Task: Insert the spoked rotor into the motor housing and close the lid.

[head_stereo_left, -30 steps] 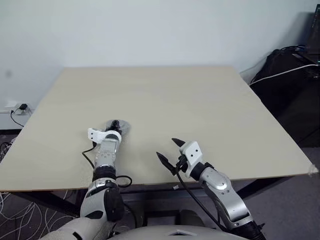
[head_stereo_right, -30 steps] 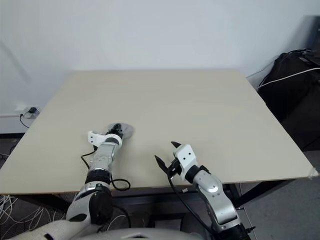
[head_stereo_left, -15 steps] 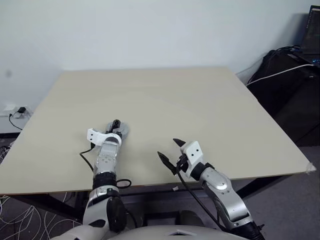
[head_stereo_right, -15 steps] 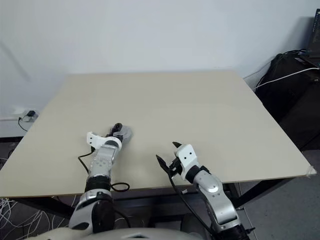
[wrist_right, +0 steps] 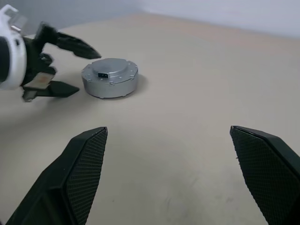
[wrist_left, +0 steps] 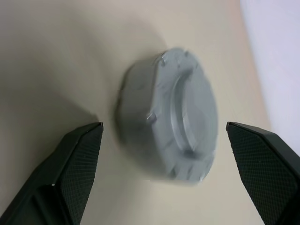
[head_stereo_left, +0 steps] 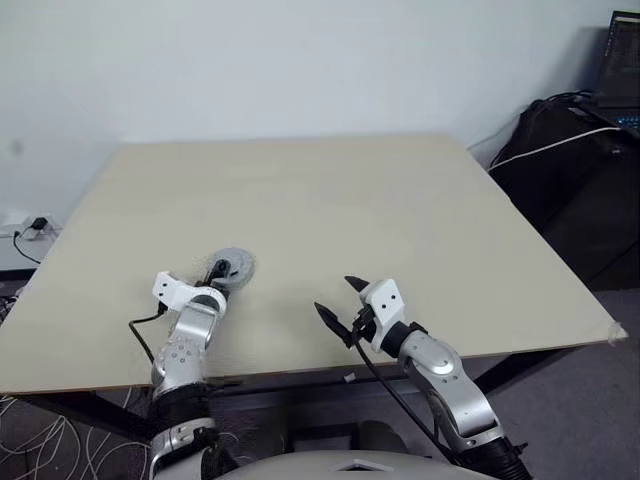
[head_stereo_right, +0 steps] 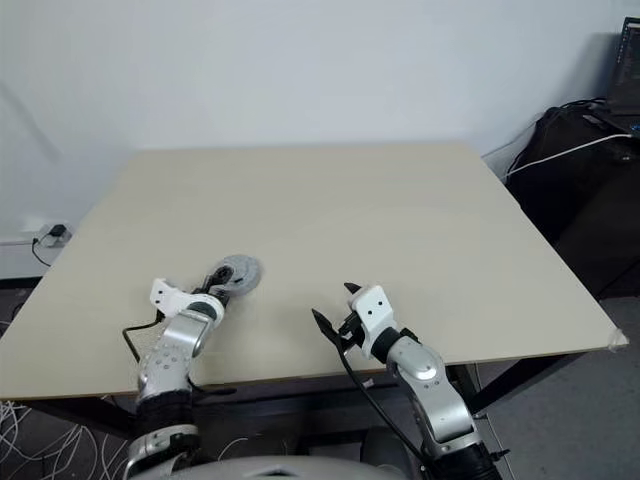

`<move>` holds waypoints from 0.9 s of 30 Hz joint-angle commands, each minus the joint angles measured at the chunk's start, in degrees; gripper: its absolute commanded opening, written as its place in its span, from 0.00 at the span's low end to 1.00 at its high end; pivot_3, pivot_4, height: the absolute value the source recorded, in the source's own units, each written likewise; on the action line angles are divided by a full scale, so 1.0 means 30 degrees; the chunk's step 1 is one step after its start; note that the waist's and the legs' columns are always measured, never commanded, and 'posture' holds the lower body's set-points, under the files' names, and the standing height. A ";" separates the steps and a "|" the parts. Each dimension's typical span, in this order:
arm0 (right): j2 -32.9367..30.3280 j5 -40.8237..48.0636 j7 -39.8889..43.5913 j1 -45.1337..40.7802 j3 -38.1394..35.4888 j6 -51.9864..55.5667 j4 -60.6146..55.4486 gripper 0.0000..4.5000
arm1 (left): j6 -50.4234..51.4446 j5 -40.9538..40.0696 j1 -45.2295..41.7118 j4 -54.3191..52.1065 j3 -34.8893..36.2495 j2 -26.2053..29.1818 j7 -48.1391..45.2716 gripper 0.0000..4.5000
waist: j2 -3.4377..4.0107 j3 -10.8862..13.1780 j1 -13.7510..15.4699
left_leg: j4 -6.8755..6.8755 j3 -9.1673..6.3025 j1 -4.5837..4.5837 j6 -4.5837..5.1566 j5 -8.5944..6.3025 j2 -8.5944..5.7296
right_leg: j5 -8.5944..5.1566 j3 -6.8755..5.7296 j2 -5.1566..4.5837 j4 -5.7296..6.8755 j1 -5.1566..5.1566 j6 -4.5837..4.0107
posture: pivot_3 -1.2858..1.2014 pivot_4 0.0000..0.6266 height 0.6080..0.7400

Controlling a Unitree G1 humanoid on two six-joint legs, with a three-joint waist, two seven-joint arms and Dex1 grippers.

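Left gripper point(wrist_right: 65, 65): fingers spread wide, nothing between them, tips aimed at the grey disc and stopping just short of it. One black finger point(wrist_right: 70, 44) above, the other low near the tabletop. No contact seen with the disc. In the head views, left gripper point(head_stereo_left: 218, 275) near the front-left part of the table, disc just past its tips.

Assembled motor point(wrist_right: 110, 77): squat round grey metal puck, flat on the table, upright. Lid point(wrist_left: 187, 126) on top, smooth face up with a raised round centre; small lugs round the edge. Seated level on the body beneath; seam between lid and motor housing hard to make out. Rotor and copper windings hidden under the lid. Small dark rectangular mark on the lid's top, seen from the right wrist.

Right gripper point(head_stereo_left: 338, 303): fingers likewise wide apart, empty, held above the table near its front edge, toward the middle. Pointed across toward the disc and the left gripper, well apart from both.

Table point(head_stereo_left: 350, 200): pale beige top, large, square-cornered. Light wall behind. Dark bags with a white cable point(head_stereo_left: 560, 145) off the table's right side. Wall socket and cables point(head_stereo_left: 30, 228) low at the left.
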 commanded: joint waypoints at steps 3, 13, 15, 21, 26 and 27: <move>0.0181 0.0603 -0.0108 0.0531 -0.0705 -0.0377 -0.0806 1.00 | 0.1072 0.2253 0.4040 -0.4166 -0.5010 -0.0056 -0.2394 1.00 | 0.0105 -0.0074 0.0259 | -0.0001 0.0015 -0.0004 0.0025 -0.0026 -0.0019 | -0.0055 0.0008 -0.0026 -0.0014 0.0009 -0.0019 | 0.52 0.00 1.00; 0.1817 -0.0903 -0.3354 0.2950 -0.2263 -0.5136 0.0569 1.00 | -1.0051 1.4843 0.6687 -0.3530 -0.9150 0.3078 -0.4190 1.00 | 0.0152 -0.0011 0.0560 | -0.0060 0.0013 -0.0006 -0.0011 -0.0013 0.0007 | -0.0135 0.0006 -0.0029 -0.0005 -0.0014 -0.0119 | 0.52 0.00 1.00; 0.2123 -0.1189 -0.4010 0.3446 -0.2670 -0.6345 0.0821 1.00 | -1.2285 1.6242 0.6826 -0.2648 -0.9062 0.2829 -0.3813 1.00 | 0.0157 -0.0006 0.0593 | -0.0069 0.0013 -0.0007 -0.0007 -0.0014 -0.0001 | -0.0136 0.0005 -0.0037 -0.0019 -0.0019 -0.0115 | 0.52 0.00 1.00; 0.2858 -0.2334 -0.5989 0.4771 -0.3474 -0.8663 0.0861 1.00 | -1.7135 1.9102 0.7032 -0.0482 -0.9065 0.2413 -0.3101 1.00 | 0.0156 0.0000 0.0633 | -0.0112 0.0002 -0.0015 -0.0001 -0.0017 -0.0001 | -0.0165 -0.0007 -0.0042 -0.0028 -0.0035 -0.0099 | 0.52 0.00 1.00; 0.3215 -0.2012 -0.6195 0.5532 -0.3273 -0.7779 -0.0063 1.00 | -1.8541 1.9140 0.7173 0.0288 -0.9234 0.2298 -0.3886 1.00 | 0.0167 0.0019 0.0594 | -0.0109 0.0002 -0.0014 0.0001 -0.0018 0.0000 | -0.0171 -0.0009 -0.0047 -0.0021 -0.0030 -0.0095 | 0.52 0.00 1.00; 0.3215 -0.1885 -0.6078 0.5600 -0.3091 -0.7093 -0.0548 1.00 | -1.8569 1.9028 0.7193 0.0305 -0.9227 0.2304 -0.4090 1.00 | 0.0179 0.0030 0.0588 | -0.0107 0.0002 -0.0015 0.0002 -0.0018 0.0000 | -0.0173 -0.0008 -0.0050 -0.0018 -0.0030 -0.0096 | 0.52 0.00 1.00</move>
